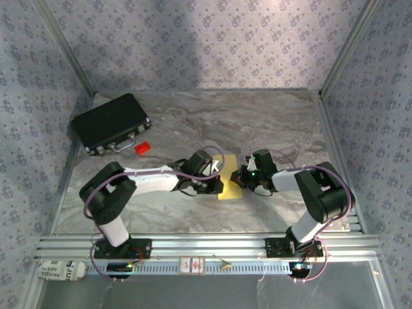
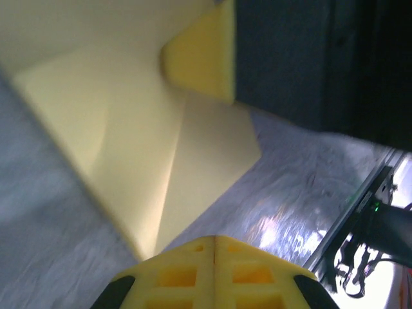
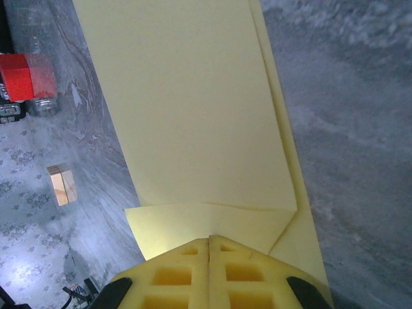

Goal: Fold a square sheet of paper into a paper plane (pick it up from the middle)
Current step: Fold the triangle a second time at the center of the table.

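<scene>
Yellow-tipped, the left tool (image 2: pixel 214 248) is fully closed, holding nothing I can make out. The right tool (image 3: pixel 209 248) is closed too, its tips down on the right-hand edge of the sheet of paper (image 3: pixel 193 116). That sheet, partly folded, lies flat mid-tabletop (image 1: pixel 257 122) between them. Thin, light and limp, it probably slides and creases easily; pinching a folded edge looks safest.

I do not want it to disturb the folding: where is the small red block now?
In the top view the small red block lies on the table at its left rear, just right of the black case.
</scene>
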Action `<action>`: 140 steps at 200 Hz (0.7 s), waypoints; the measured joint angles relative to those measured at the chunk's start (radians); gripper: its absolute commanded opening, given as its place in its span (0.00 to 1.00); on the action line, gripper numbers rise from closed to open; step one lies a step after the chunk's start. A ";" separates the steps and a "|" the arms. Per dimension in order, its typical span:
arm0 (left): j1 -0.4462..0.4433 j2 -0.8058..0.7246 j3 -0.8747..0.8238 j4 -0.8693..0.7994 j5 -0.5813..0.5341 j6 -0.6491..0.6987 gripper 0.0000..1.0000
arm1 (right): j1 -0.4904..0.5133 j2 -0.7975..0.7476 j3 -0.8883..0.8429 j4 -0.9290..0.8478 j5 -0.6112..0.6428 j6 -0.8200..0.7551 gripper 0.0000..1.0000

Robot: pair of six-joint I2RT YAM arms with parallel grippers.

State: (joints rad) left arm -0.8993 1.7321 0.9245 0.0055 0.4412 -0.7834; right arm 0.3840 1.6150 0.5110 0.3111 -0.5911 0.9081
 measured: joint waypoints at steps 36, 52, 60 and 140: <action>0.003 0.109 0.074 -0.003 -0.008 -0.004 0.05 | 0.000 0.000 0.000 0.000 0.000 0.000 0.00; 0.003 0.148 0.075 -0.011 -0.012 -0.005 0.03 | 0.000 0.000 0.000 0.000 0.000 0.000 0.00; 0.006 0.157 0.072 -0.004 -0.005 -0.007 0.02 | 0.000 0.000 0.000 0.000 0.000 -0.001 0.00; 0.009 0.138 -0.011 0.130 0.004 -0.038 0.00 | 0.013 -0.051 0.069 -0.138 0.003 -0.063 0.00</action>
State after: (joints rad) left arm -0.8902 1.8698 0.9138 0.1352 0.4454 -0.8211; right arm 0.3965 1.5639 0.5800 0.1730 -0.5877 0.8448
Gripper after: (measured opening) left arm 0.047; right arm 0.052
